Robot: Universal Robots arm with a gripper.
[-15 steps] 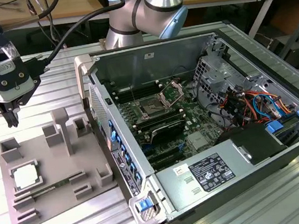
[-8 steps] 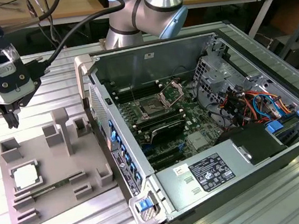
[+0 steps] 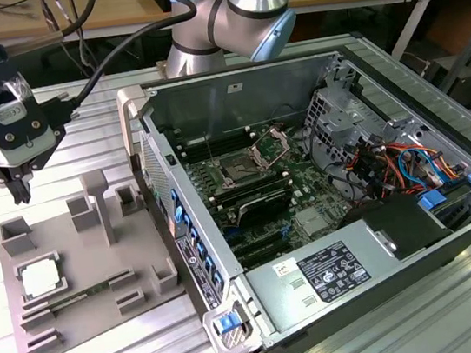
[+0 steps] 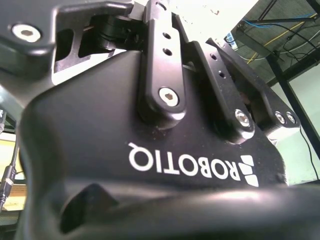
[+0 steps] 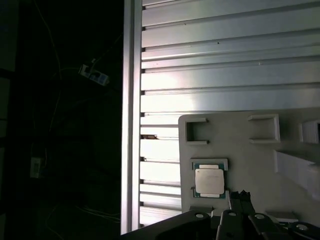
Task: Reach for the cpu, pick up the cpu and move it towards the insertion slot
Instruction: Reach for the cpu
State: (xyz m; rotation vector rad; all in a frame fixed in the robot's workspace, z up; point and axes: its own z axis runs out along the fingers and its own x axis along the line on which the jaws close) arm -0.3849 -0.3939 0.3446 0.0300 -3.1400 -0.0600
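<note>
A: Where's the cpu point(image 3: 39, 279)?
B: Flat in a square pocket of the grey tray point(image 3: 97, 314).
A: Gripper?
B: The gripper point(image 3: 20, 191) is clenched and empty, hanging above the tray's far edge, clear of the cpu.
A: Insertion slot?
B: The insertion slot point(image 3: 239, 171) is inside the open computer case point(image 3: 336, 83), just beside the tray.

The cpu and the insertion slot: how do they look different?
The cpu is pale and silvery; the insertion slot is dark. The cpu lies on the grey tray, outside the computer case; the insertion slot sits inside it, on the green circuit board. The insertion slot has a shiny metal frame lifted open beside it; the cpu is plain and flat. Both are small squares.
</note>
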